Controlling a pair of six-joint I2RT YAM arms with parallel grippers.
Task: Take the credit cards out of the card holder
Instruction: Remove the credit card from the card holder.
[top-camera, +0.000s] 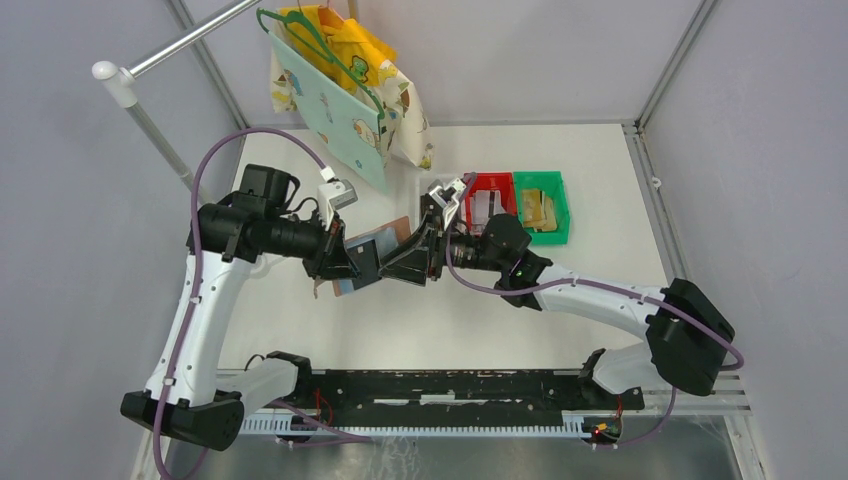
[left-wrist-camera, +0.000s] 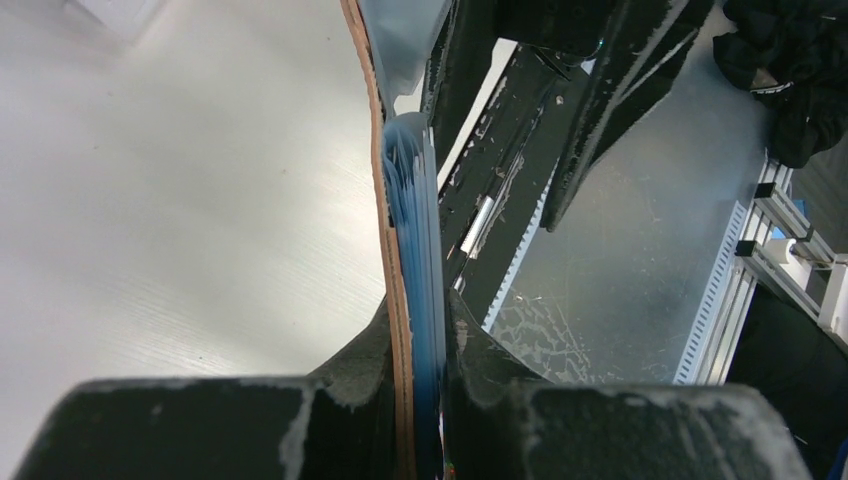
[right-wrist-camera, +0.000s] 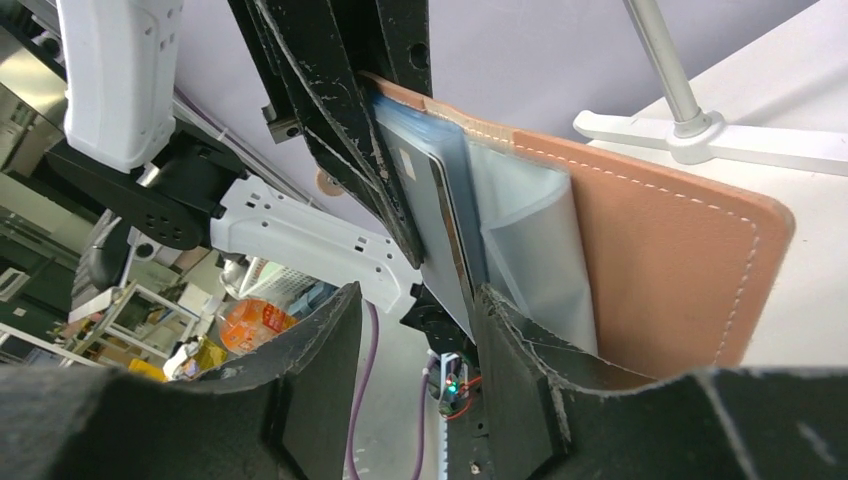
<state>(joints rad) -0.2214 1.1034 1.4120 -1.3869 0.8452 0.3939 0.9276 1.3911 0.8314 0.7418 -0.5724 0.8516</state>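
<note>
Left claw (left-wrist-camera: 418, 320) clamps one card holder (right-wrist-camera: 660, 260); right claw (right-wrist-camera: 415, 295) straddles card (right-wrist-camera: 435, 220).

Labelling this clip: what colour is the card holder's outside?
The card holder is salmon pink outside, pale stitching; clearest in right wrist view.

Card holder (right-wrist-camera: 680, 260): showing salmon-pink outside, pale stitching running along the edge.
Pockets (left-wrist-camera: 415, 250): showing light blue in thin layers.
Card (right-wrist-camera: 425, 220): showing grey-silver, darkening at its edge.
Bins: one showing red (top-camera: 487, 203), one showing green (top-camera: 541, 190).
Cards in green bin (top-camera: 540, 212): showing gold-tan.
Hanging bag (top-camera: 335, 110): showing mint green, carrying a small cartoon print.
Hanger (top-camera: 300, 25): showing green.
Table (top-camera: 600, 170): showing white.
Arm links (top-camera: 200, 320): showing white, joints black.
Cables (top-camera: 205, 170): showing purple.
</note>
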